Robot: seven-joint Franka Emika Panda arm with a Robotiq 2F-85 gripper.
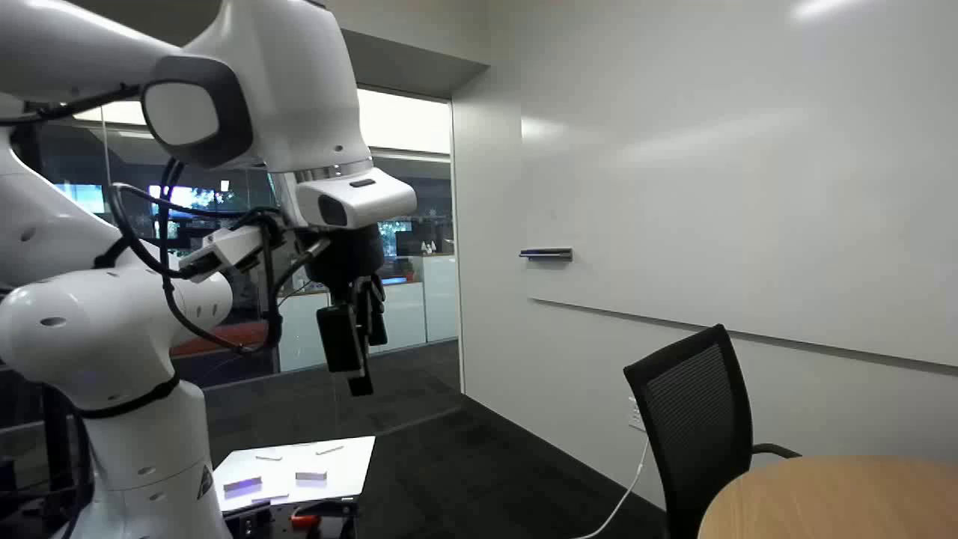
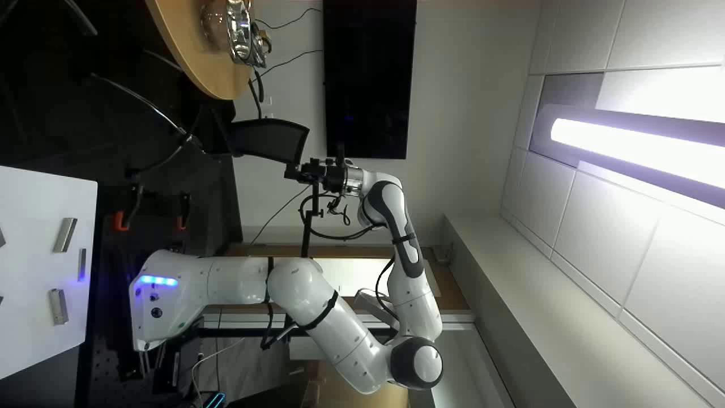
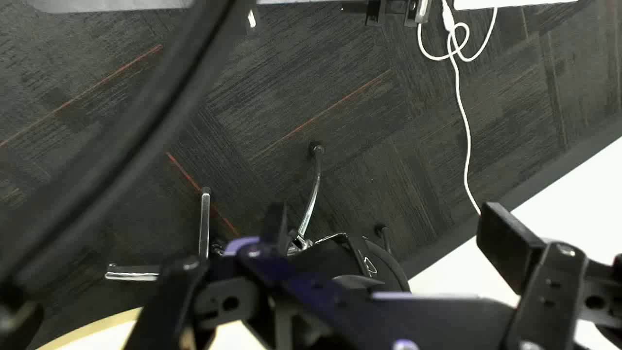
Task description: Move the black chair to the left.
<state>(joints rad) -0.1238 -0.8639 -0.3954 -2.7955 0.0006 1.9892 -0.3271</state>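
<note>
The black chair [image 1: 696, 419] stands at the lower right in an exterior view, its tall mesh backrest upright beside the round table. In an exterior view turned on its side, its backrest [image 2: 271, 139] shows near the gripper [image 2: 300, 170], whose tips overlap its top corner in the picture. In the wrist view, the chair's dark seat area [image 3: 327, 259] and chrome legs show below, partly hidden by the gripper [image 3: 391, 236], whose two fingers are wide apart with nothing between the tips. In an exterior view the gripper [image 1: 355, 352] hangs pointing down, well apart from the chair.
A round wooden table [image 1: 831, 494] adjoins the chair, with shiny metal ware [image 2: 241, 34] on it. A white board [image 1: 340, 457] with several small blocks lies by the robot base. A white cable [image 1: 625, 498] runs along the floor by the wall [image 1: 711, 187].
</note>
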